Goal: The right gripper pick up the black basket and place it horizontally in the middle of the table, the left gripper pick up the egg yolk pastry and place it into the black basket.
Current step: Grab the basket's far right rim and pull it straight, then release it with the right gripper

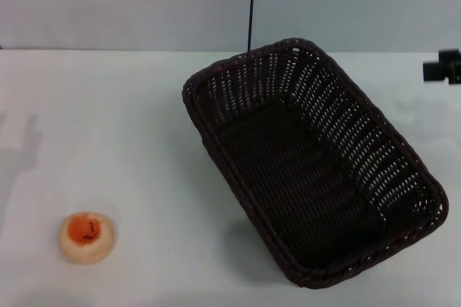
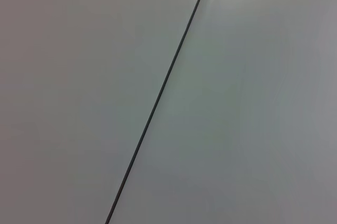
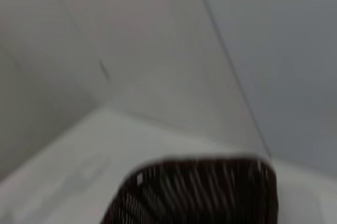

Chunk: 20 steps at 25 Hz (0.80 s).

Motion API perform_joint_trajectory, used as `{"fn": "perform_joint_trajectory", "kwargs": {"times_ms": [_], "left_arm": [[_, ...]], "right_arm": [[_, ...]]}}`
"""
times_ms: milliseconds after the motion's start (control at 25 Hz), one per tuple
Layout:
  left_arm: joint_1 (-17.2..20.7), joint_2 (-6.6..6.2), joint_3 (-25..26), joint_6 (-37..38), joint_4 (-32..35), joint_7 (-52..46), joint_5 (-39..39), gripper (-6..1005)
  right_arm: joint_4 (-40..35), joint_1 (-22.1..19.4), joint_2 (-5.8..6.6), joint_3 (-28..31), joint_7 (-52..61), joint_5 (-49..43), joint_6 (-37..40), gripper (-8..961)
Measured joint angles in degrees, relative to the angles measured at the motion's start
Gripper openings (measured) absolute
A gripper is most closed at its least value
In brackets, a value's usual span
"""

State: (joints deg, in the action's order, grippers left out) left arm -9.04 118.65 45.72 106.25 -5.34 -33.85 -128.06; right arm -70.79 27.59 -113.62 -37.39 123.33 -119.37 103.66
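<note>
We find the black basket (image 1: 313,166) resting on the table (image 1: 130,127), right of centre and turned diagonally, one corner toward the far edge and one toward the near right. It is empty. The egg yolk pastry (image 1: 86,237) sits well apart at the near left, orange patch facing up. The right gripper (image 1: 445,67) shows only as a dark part at the far right edge of the head view; we cannot tell the state of its jaws. The left gripper is not in view. We judge that neither step is done: the basket still needs squaring at centre, and the pastry is untouched.
</note>
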Motion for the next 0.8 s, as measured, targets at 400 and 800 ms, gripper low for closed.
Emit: {"fn": "perform_joint_trajectory", "kwargs": {"times_ms": [400, 800], "left_arm": [[0.56, 0.0, -0.63, -0.63, -0.03, -0.01, 0.0, 557], [0.61, 0.09, -0.65, -1.32, -0.67, -0.21, 0.0, 559]], "right_arm": [[0.11, 7.6, 2.48, -0.46, 7.36, -10.75, 4.56, 682], [4.78, 10.59, 2.48, -2.87, 8.39, -17.32, 4.6, 680]]}}
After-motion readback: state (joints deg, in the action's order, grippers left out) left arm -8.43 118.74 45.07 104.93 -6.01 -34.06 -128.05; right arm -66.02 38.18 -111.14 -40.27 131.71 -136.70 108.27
